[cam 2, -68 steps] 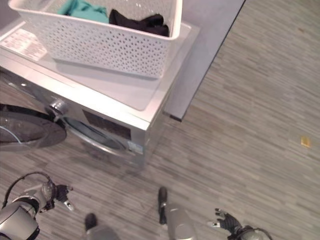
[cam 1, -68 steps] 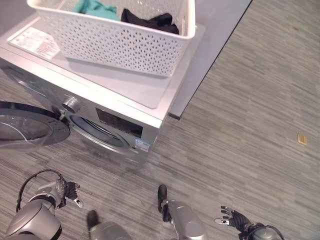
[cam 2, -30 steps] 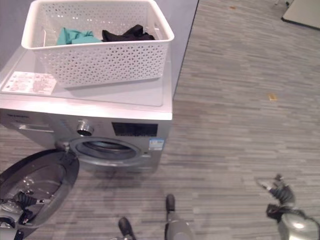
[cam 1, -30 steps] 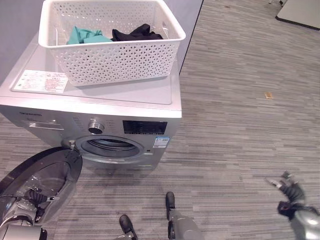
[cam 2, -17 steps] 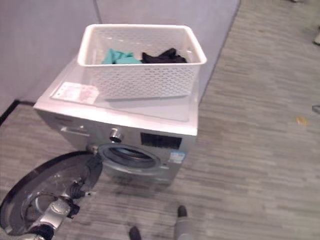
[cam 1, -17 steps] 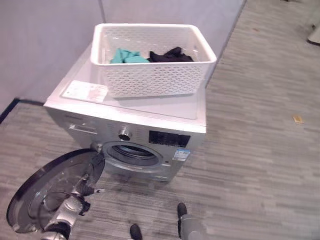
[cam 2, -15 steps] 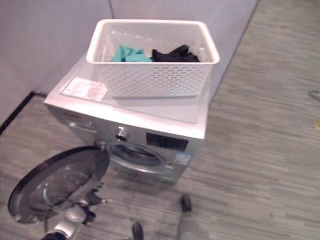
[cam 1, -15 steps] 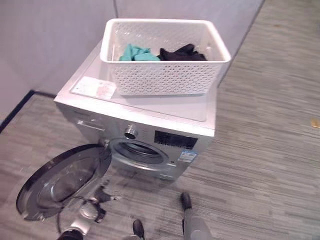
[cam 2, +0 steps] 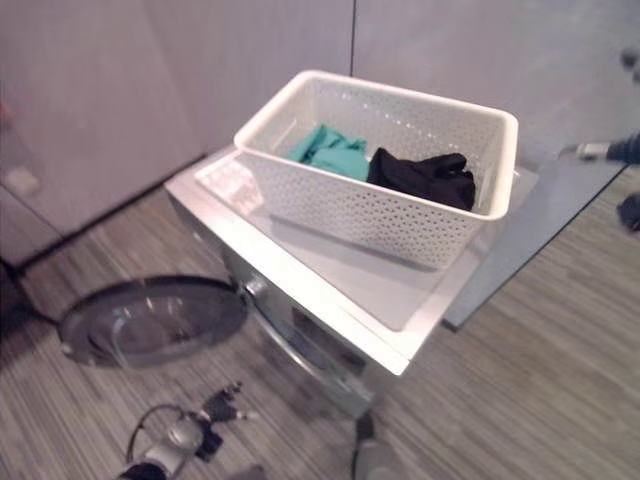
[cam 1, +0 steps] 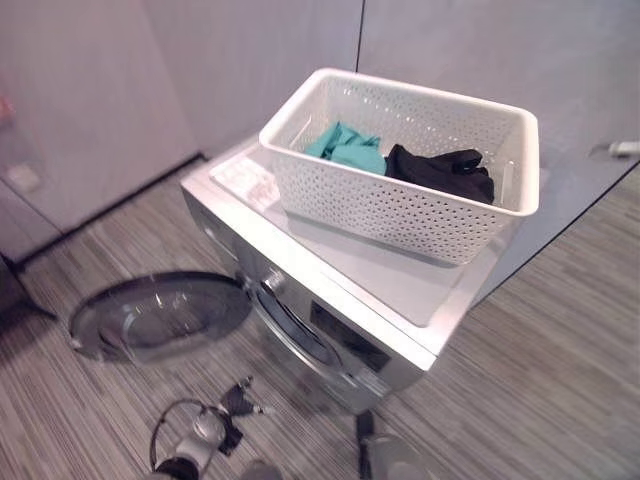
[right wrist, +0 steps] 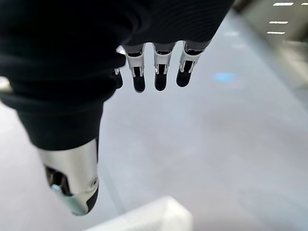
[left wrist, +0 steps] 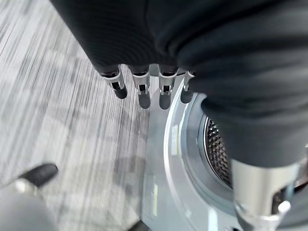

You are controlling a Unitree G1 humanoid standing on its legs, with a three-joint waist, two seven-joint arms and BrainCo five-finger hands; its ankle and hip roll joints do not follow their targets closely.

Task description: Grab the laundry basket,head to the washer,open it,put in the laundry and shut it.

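Laundry basket (cam 1: 400, 205) atop washer (cam 1: 330, 330), door (cam 1: 160, 315) open.

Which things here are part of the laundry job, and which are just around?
Job:
- white laundry basket on top of the washer
- teal garment and black garment inside it
- silver washer, its door swung open
- left hand, low by the washer front
- right hand, raised at the basket's far end

Just around:
- grey wall panels
- striped floor

My white laundry basket (cam 1: 400, 195), holding teal (cam 1: 345, 147) and black clothes (cam 1: 442, 170), sits atop the silver washer (cam 1: 330, 290), its round door (cam 1: 160, 315) swung open, my left robot hand (cam 1: 238, 402) low before it
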